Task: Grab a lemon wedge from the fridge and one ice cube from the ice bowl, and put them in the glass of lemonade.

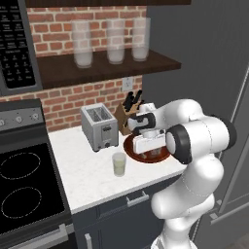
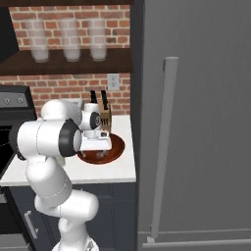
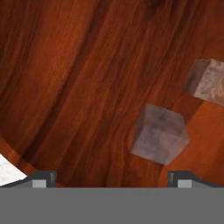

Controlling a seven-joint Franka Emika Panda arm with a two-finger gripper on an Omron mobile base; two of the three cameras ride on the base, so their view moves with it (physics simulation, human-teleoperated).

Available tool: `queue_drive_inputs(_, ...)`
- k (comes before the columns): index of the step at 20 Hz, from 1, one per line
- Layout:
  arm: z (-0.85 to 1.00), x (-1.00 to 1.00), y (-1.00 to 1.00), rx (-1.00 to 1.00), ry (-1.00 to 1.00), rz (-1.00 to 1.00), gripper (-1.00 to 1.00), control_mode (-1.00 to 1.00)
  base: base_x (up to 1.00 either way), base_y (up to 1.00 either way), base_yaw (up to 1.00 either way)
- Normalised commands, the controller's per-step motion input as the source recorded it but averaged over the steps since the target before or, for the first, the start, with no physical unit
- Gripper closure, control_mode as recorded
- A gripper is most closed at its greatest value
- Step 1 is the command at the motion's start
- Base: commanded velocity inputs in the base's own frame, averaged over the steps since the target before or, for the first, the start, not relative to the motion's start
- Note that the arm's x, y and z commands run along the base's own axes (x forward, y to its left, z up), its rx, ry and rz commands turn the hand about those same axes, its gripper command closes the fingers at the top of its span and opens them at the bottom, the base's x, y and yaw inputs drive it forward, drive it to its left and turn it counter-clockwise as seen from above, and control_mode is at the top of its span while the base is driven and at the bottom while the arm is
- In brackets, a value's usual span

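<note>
This is a home kitchen (a rendered one). A stove (image 1: 22,187) stands beside a white counter (image 1: 87,187) with a toaster (image 1: 99,127) and knife block (image 1: 127,114). A tall dark grey fridge (image 2: 206,122) and brick wall (image 1: 63,97) complete it.

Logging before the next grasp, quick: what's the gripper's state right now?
Gripper: open, holding nothing, low over the ice bowl, an ice cube just ahead between its fingertips.

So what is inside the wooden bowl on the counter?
The hand view shows two ice cubes lying on the floor of the ice bowl: one ice cube and a second cube. In the base views the arm covers much of the bowl, so more cubes cannot be ruled out.
</note>
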Motion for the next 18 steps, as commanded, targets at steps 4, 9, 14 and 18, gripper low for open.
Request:
queue_drive_inputs(4,-0.21,0.06,0.0,0.0,0.0,-0.03,-1.0,-1.0,0.0,0.0,0.0)
queue_drive_inputs(9,0.0,0.09,0.0,0.0,-0.02,-0.01,-1.0,-1.0,0.0,0.0,0.0)
queue_drive_inputs(14,-0.01,0.21,0.0,0.0,-0.03,-0.02,-1.0,-1.0,0.0,0.0,0.0)
queue_drive_inputs(18,-0.13,0.17,0.0,0.0,-0.06,-0.02,-1.0,-1.0,0.0,0.0,0.0)
